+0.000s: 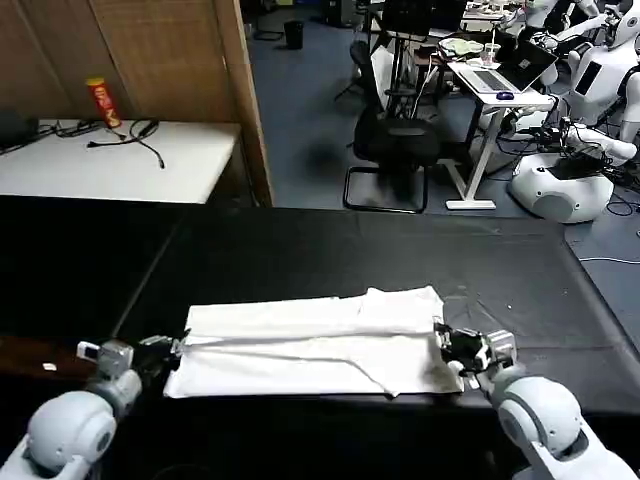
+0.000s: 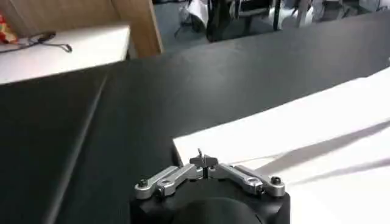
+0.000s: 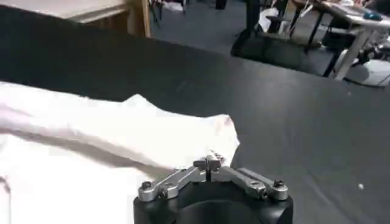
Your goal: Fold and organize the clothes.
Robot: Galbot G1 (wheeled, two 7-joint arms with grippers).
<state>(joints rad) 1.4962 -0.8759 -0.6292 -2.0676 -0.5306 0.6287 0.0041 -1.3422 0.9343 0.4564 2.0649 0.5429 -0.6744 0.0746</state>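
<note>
On the black tablecloth (image 1: pixel 400 250) near the table's front edge: a plain white short-sleeved cotton T-shirt (image 1: pixel 310 345), laid sideways as a long flat band with a crease running along its length. Looks already part folded, with no print on show. At its left end, the left gripper (image 1: pixel 165 348); at its right end, the right gripper (image 1: pixel 458 348); both low over the table and touching the cloth's short edges. Seen from each wrist, drawn fully closed, tips meeting right at the shirt's border, apparently pinching a thin bit of fabric, though the bite itself is too small to confirm. Probably placed so, one at each end, to keep the band taut and straight between them, so that a layer can be carried over without sagging or twisting in the middle. Shadowed ridges along the crease hint at a layer slightly raised off the one beneath. Likely mid-fold, with at least one more fold across the length left before the shirt counts as tidy. Worth watching for uneven pull, which could skew the band.
</note>
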